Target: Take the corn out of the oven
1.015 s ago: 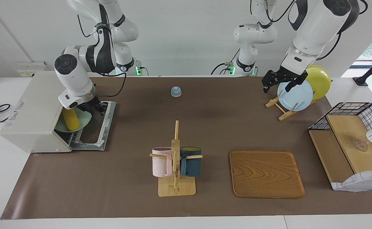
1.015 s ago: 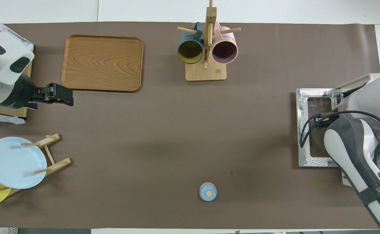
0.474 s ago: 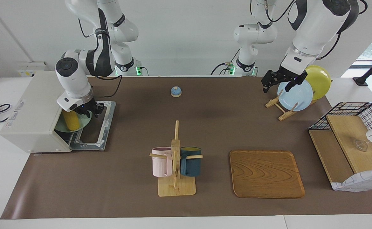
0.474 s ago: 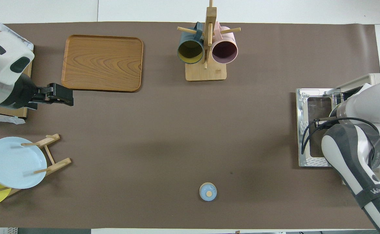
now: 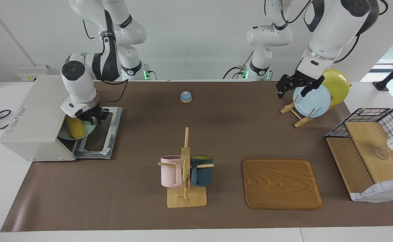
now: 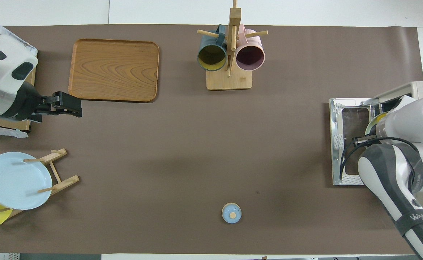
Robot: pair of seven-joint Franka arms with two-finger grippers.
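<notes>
The off-white oven [image 5: 32, 114] stands at the right arm's end of the table, its glass door [image 5: 104, 134] folded down flat. In its mouth the yellow corn [image 5: 75, 128] lies on a pale green plate [image 5: 89, 129] on the rack. My right gripper [image 5: 94, 117] is down at the oven's mouth, right at the end of the corn nearer the robots, which the hand hides. In the overhead view the right arm covers the corn. My left gripper [image 5: 294, 91] waits open and empty, raised over the mat near the plate rack.
A plate rack [image 5: 299, 116] holds a blue plate [image 5: 312, 101] and a yellow plate [image 5: 337, 85]. A mug tree [image 5: 186, 168] carries a pink and a dark blue mug. A wooden tray [image 5: 280, 183], a small blue bell [image 5: 185, 96] and a wire basket [image 5: 371, 116] are also out.
The right hand has shifted slightly toward the oven body and down along the corn's end. The corn and plate have stayed put. The left arm has not moved.
</notes>
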